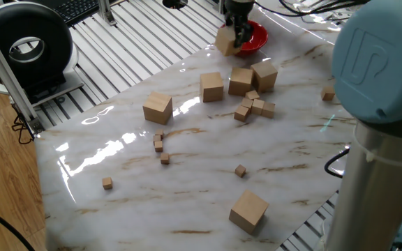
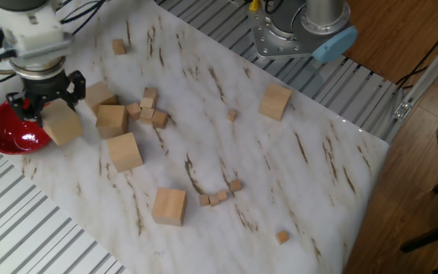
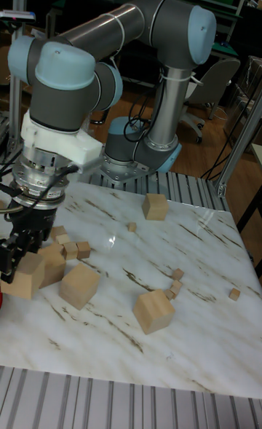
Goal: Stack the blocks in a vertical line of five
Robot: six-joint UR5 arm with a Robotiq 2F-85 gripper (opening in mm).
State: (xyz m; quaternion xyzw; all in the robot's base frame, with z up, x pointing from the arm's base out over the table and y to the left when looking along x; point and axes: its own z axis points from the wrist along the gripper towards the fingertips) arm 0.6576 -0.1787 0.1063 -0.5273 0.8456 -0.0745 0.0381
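Observation:
My gripper is shut on one large tan block and holds it tilted, clear of the marble, beside the red bowl. Several more large blocks lie on the table. Two of them touch at the back, one stands just left of them, another further left and one near the front edge. In the other fixed view the closest blocks sit right of the held one.
A red bowl sits at the table's edge by the gripper. Tiny wooden cubes lie in a cluster and scattered. The arm's base stands at the far edge.

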